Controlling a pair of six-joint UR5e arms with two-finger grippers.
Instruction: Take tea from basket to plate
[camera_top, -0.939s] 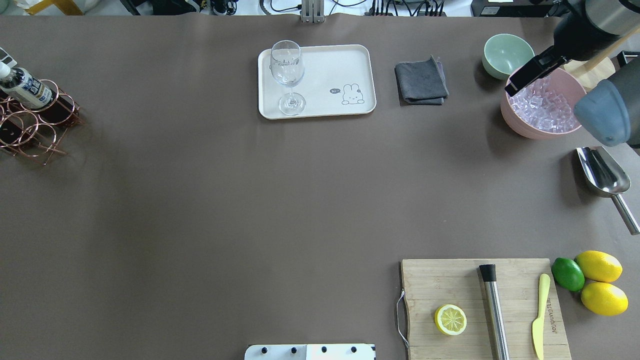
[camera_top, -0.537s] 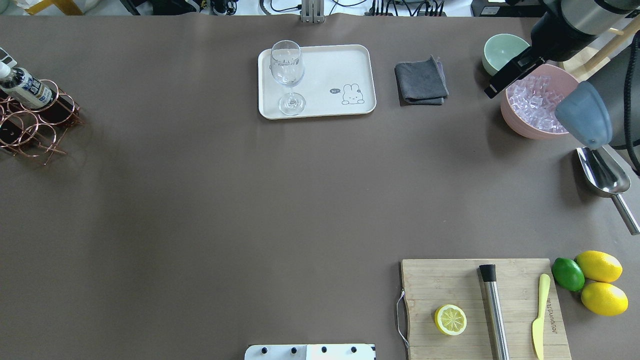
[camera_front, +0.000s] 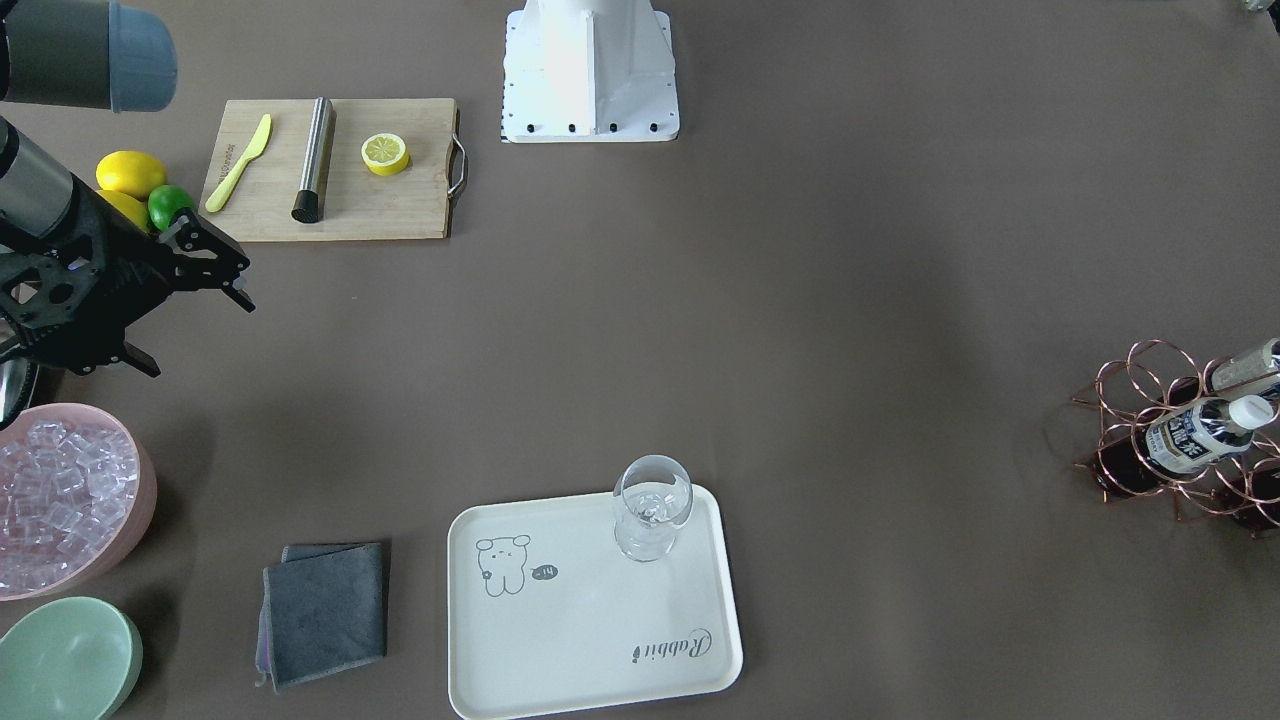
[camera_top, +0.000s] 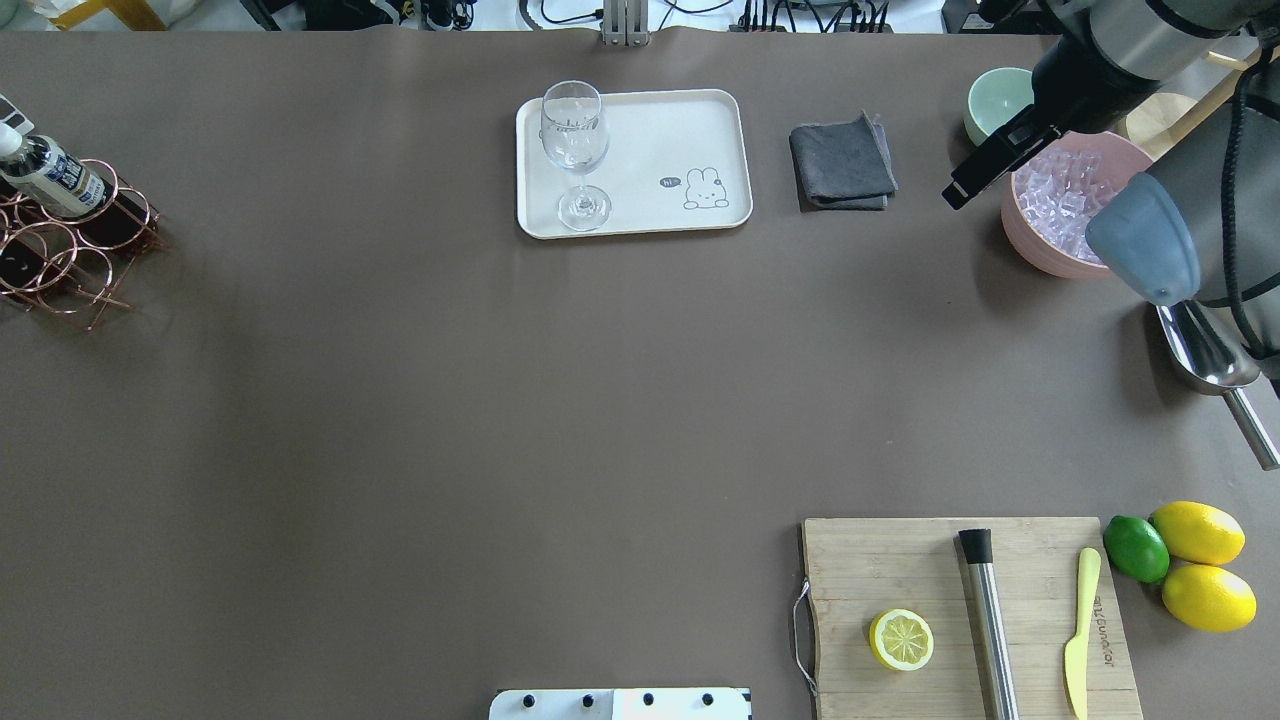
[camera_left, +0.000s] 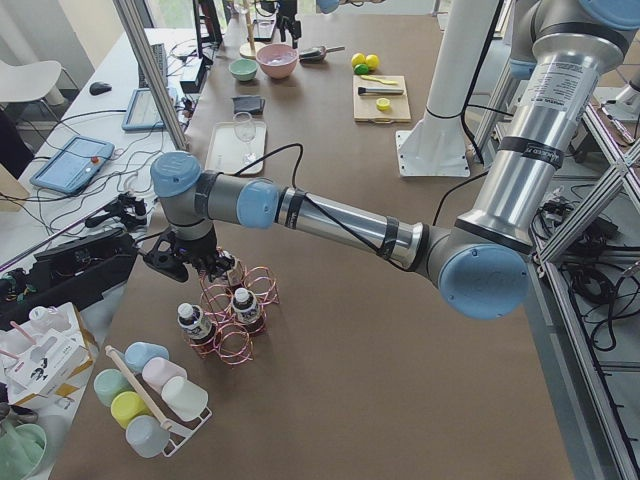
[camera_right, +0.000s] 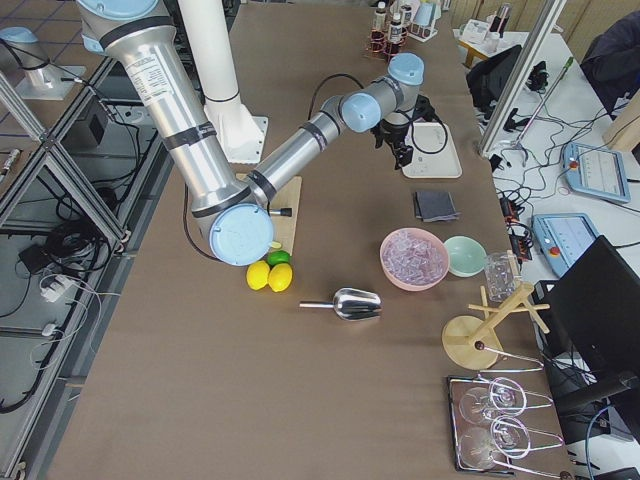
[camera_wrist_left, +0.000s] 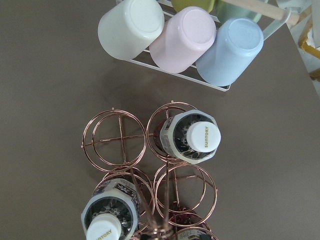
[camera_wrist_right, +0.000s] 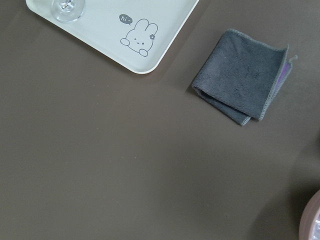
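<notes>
The tea bottles stand in the copper wire basket (camera_wrist_left: 115, 137): one white-capped bottle (camera_wrist_left: 192, 137) in a far cell, a second (camera_wrist_left: 110, 220) nearer, and a third dark one partly hidden below. The basket (camera_top: 60, 260) is at the table's far left edge with a bottle (camera_top: 50, 175) showing. My left gripper (camera_left: 192, 262) hovers over the basket; I cannot tell whether it is open or shut. The cream plate (camera_top: 690, 130) holds a clear glass (camera_top: 573, 140). My right gripper (camera_front: 200, 338) is open and empty, right of the plate, near the pink bowl.
A grey cloth (camera_top: 842, 162) lies right of the plate. A pink bowl (camera_top: 1045, 250) of ice, a mint bowl (camera_top: 990, 100) and a metal scoop (camera_top: 1205, 355) are at the right. A cutting board (camera_top: 900, 560) with a lemon half is at the front. Cups on a rack (camera_wrist_left: 180, 37) stand beside the basket.
My right arm has swung left in the overhead view, from over the pink bowl toward the grey cloth. The basket, bottles and plate have not moved.
</notes>
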